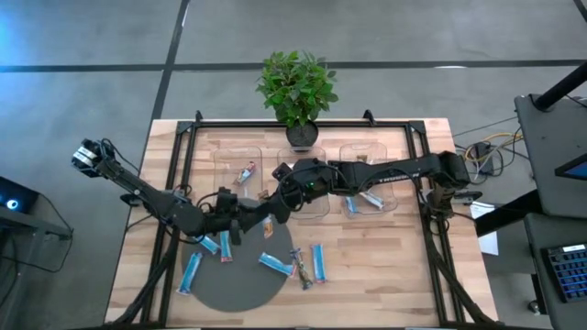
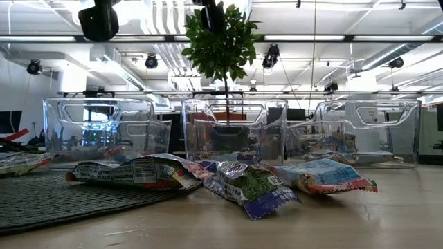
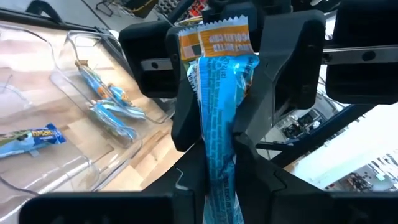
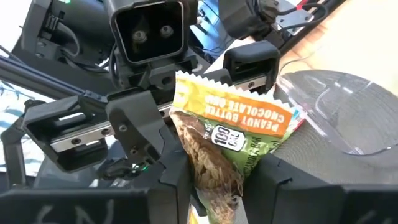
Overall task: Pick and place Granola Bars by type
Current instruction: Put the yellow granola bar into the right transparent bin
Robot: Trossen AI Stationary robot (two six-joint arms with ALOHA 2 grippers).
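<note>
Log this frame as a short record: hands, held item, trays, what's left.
left hand: shut on a granola bar, mid-table
right hand: gripping what looks like the same bar's orange end
stage: apparent hand-to-hand transfer
trays: three clear, wrapped items in at least two
remaining: several loose bars on the dark mat

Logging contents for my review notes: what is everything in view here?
Granola Bars: about six loose, mostly blue, on and beside the mat; at least five more in trays.
held bar: one, orange and green, between both arms.
trays: three, clear, back row.
mat: one, dark, front left.
plant: one, green, back centre.
table: one, wooden.
left gripper: jaws shut on held bar.
right gripper: jaws shut on held bar.
</note>
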